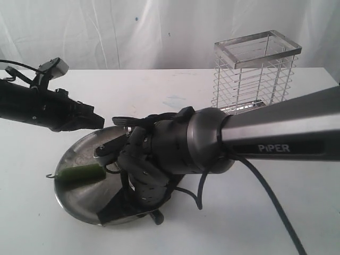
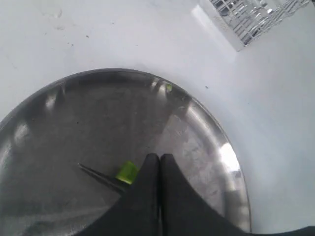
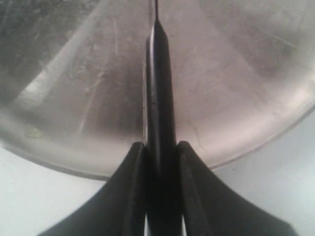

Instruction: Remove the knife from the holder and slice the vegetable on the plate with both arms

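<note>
My right claw point(image 3: 158, 152) is pinching the knife point(image 3: 158, 93) by its dark handle, one finger point(image 3: 129, 196) on each side, and the thin edge runs out over the plate point(image 3: 236, 69). My left claw point(image 2: 159, 164) is pressed together with nothing between the tips, hovering above the inside of the plate in its own camera.

The vegetable point(image 1: 81, 173) lies on the plate point(image 1: 74, 151) toward 9 o'clock in the outside view, its curled stem sticking past the rim. My left camera catches only a small green bit point(image 2: 127, 172) beside my fingertips, with a dark thin point next to it.

The plate is dull brushed steel, scratched and streaked with glare. It sits on a flat white table point(image 1: 159, 90). The wire holder point(image 1: 255, 71) stands at 1 o'clock from the plate, well apart. Behind hangs a wrinkled white cloth point(image 1: 133, 32).
</note>
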### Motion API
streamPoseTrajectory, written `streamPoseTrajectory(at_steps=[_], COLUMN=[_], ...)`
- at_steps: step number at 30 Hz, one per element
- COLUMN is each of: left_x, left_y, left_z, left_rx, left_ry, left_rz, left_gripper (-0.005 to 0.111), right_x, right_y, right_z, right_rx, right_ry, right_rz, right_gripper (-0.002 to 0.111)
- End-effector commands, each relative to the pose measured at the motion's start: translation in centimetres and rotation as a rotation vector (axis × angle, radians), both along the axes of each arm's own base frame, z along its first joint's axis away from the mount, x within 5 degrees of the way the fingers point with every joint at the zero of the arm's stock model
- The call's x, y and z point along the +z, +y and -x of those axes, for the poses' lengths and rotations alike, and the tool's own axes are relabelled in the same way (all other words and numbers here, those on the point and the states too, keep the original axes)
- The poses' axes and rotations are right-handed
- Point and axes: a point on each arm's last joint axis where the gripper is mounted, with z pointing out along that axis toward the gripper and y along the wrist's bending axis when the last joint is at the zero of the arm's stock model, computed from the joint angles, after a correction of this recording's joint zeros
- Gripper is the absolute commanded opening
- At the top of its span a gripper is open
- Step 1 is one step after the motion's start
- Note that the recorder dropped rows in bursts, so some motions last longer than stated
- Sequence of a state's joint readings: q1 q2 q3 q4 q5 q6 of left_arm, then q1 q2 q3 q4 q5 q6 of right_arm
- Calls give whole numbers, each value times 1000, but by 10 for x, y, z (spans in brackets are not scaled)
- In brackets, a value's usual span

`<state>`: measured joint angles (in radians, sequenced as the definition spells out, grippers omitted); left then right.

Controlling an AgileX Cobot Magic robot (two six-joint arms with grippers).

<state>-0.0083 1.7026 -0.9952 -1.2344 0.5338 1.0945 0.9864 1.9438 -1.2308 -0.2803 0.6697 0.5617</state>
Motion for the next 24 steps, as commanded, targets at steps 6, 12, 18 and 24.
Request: streamPoseTrajectory(at_steps=[6, 12, 18, 24], left_x=[30, 22, 7, 5], left_y=[2, 9, 11, 12], left_z=[28, 46, 54, 54], left_rx=[-37, 16, 57, 86], left_ry=[-36, -35, 8, 11], left_rz=[-80, -154, -157, -142], left_gripper=[0, 0, 0, 0], right_x=[27, 28, 28, 27], right_y=[8, 22, 22, 25], right_z=[12, 34, 30, 35], right_rx=[-35, -7, -129, -208], right_ry=[-7, 9, -17, 22], right_rz=[-129, -155, -188, -231], right_gripper=[0, 0, 0, 0])
